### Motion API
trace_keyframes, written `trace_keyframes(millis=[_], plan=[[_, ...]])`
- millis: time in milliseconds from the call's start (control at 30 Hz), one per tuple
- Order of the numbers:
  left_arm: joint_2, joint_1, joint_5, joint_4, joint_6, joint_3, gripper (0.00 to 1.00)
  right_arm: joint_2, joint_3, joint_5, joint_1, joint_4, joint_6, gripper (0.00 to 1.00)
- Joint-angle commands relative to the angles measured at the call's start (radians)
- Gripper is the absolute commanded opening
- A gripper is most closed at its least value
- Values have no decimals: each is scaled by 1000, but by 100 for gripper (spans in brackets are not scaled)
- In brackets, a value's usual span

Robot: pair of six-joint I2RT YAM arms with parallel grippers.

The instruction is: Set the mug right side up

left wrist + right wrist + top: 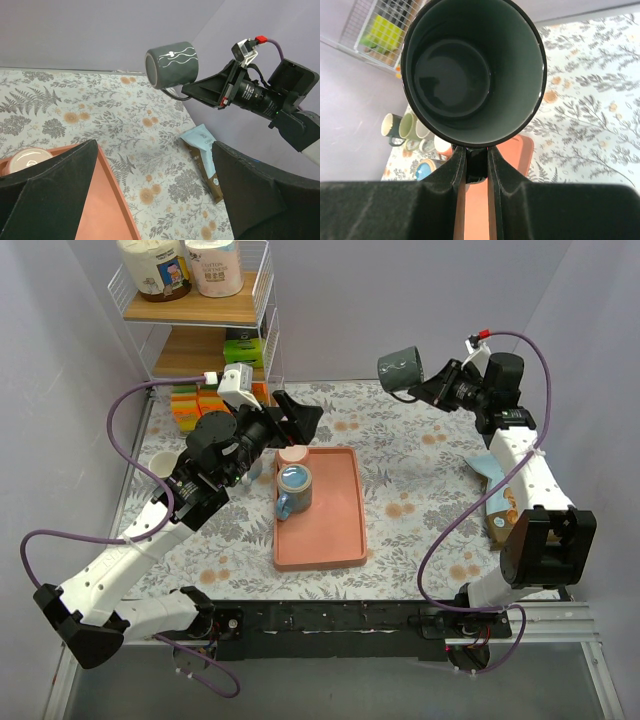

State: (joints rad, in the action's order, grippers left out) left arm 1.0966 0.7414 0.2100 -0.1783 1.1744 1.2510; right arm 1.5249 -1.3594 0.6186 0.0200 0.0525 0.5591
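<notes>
The right fingers (452, 174) are pinched nearly shut on the handle of the dark grey mug (470, 70), with only the thin handle between them. The mug is held in the air over the far right part of the flowered surface (420, 490), tipped on its side and touching nothing else. The left fingers (55, 185) are spread wide and hold nothing, hovering over the far end of the salmon tray (340, 530). The right wrist view looks straight into the mug's mouth and shows a bare, dark inside. The left wrist view shows its flat base, a white squiggle on its wall and the handle underneath, and also a brown and pale blue packet (202, 160) lying on the surface below. Only the top view shows the whole tray, with 1 blue mug (294, 488) on it and a pink cup (292, 454) at its far edge, and the wire shelf rack (200, 310) in the far left corner.
</notes>
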Motion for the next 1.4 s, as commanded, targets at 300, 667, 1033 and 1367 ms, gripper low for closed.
trace_keyframes(millis=[300, 667, 1033, 1367], plan=[[6, 1, 23, -29, -13, 11, 98, 44, -90, -416, 179, 172, -395, 1], [19, 1, 26, -44, -13, 15, 98, 167, -90, -614, 281, 133, -524, 1], [54, 1, 49, -107, 8, 8, 98, 248, -9, -804, 334, 37, -587, 1], [101, 1, 54, -225, 27, 1, 98, 379, -15, -924, 357, -17, -605, 1]])
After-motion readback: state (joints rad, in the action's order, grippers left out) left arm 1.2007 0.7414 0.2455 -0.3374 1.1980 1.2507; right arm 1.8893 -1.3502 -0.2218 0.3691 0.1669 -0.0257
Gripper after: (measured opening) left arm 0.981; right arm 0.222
